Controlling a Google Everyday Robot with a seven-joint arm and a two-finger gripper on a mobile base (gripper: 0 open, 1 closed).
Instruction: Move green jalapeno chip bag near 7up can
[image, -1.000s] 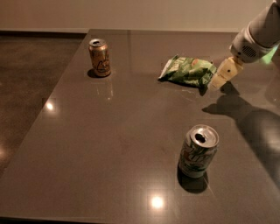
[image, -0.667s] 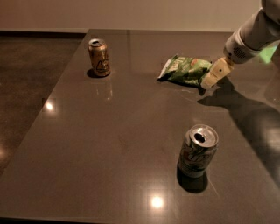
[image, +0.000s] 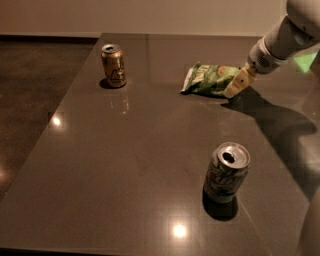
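table (image: 125, 165): dark, glossy, light glints
wall (image: 150, 15): pale, behind table
floor (image: 35, 100): dark, left of table
pincer (image: 235, 86): low over table's far right

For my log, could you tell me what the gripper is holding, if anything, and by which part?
It cannot be told: the gripper is at the right end of the green jalapeno chip bag.

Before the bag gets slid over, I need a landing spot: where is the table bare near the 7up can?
Bare table stretches left of the 7up can and between it and the green jalapeno chip bag. The gold-brown can stands alone far left. Crowded only far right, where the gripper sits at the bag's right end.
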